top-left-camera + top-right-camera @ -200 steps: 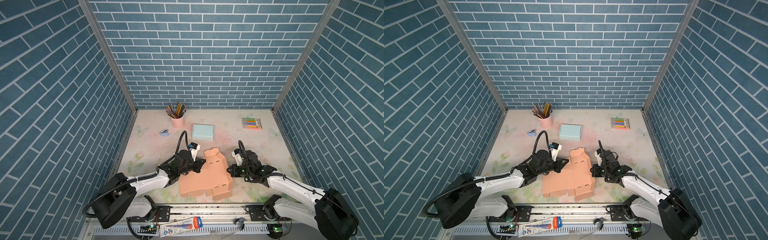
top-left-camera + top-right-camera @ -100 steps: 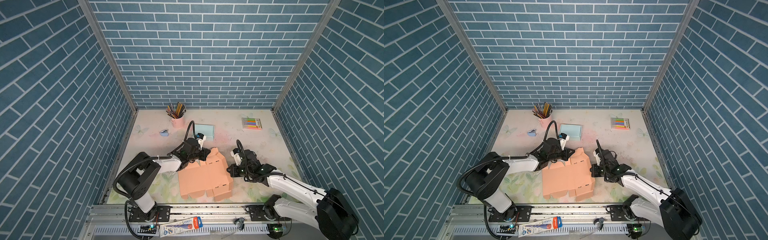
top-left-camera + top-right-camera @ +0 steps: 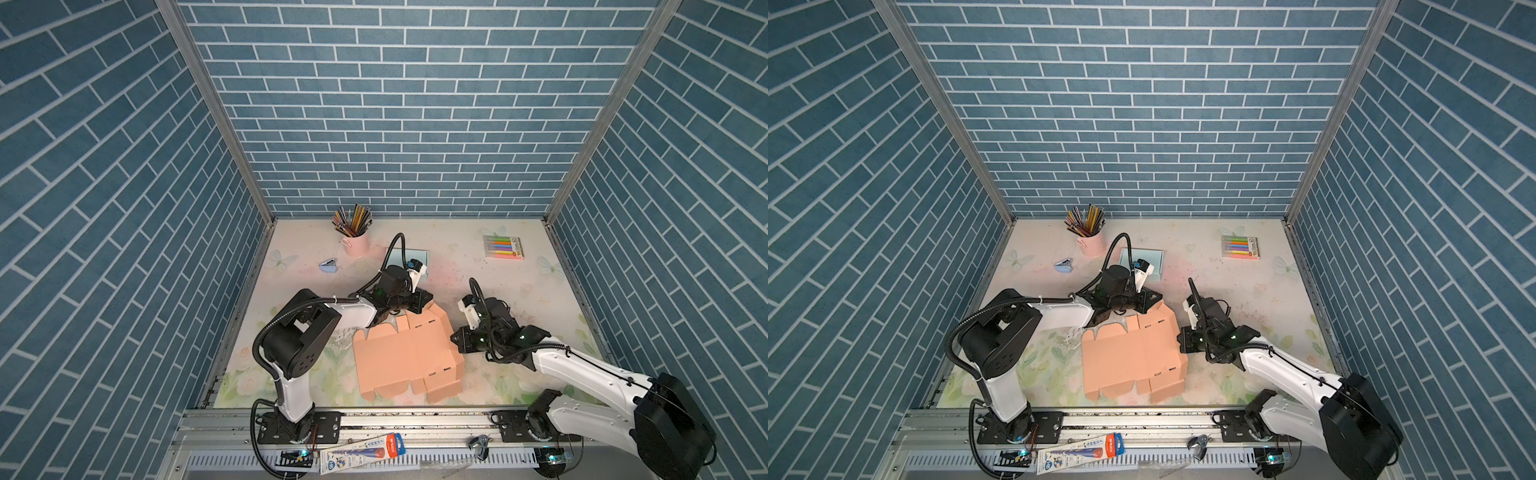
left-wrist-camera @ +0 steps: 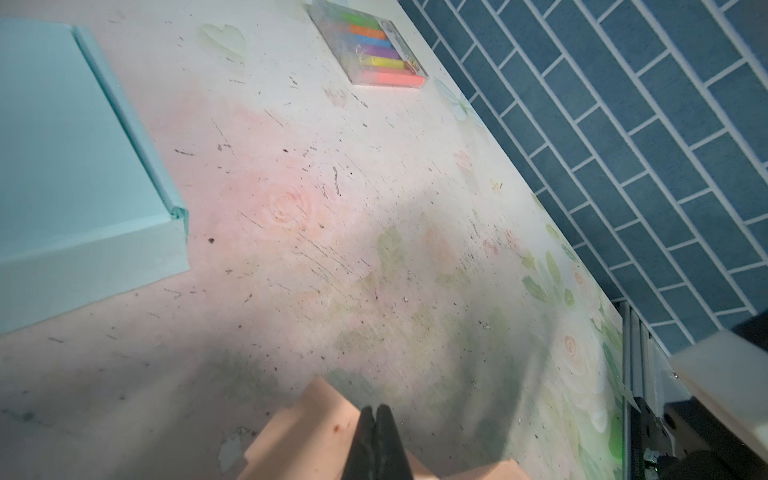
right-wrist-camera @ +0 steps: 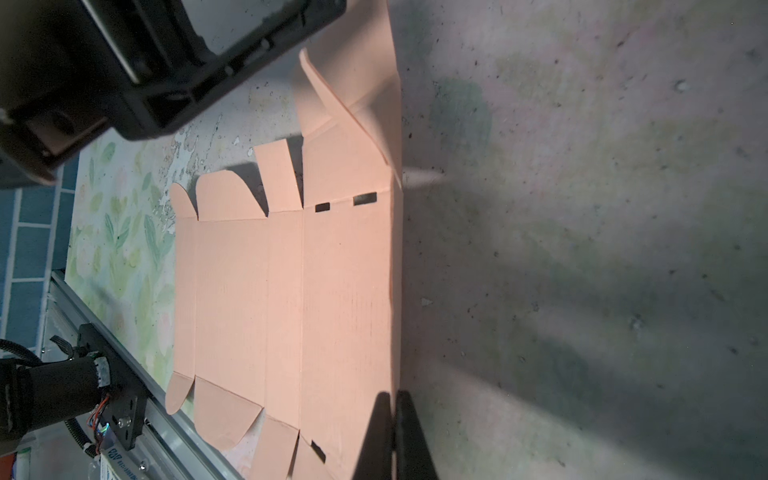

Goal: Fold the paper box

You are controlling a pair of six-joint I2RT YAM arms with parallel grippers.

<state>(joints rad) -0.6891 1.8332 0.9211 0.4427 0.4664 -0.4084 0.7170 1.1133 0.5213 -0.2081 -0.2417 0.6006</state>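
1. Paper box (image 3: 405, 357) lies mostly flat and unfolded on the floral table (image 3: 478, 266), near its front edge and between the two arms. Its far flap is tilted up.
2. Left gripper (image 4: 376, 415) is clenched, with its tips over that far flap (whether any paper is pinched between them cannot be told).
3. Right gripper (image 5: 392, 405) is likewise clamped tight, with its tips at the box's right edge.
4. A teal box (image 4: 62, 145) sits on the table beyond the left gripper, apart from the paper box.

No text is legible. Printing on the blister pack (image 3: 362, 451) at the lower frame edge and on the marker set (image 3: 503, 247) is too small to read.
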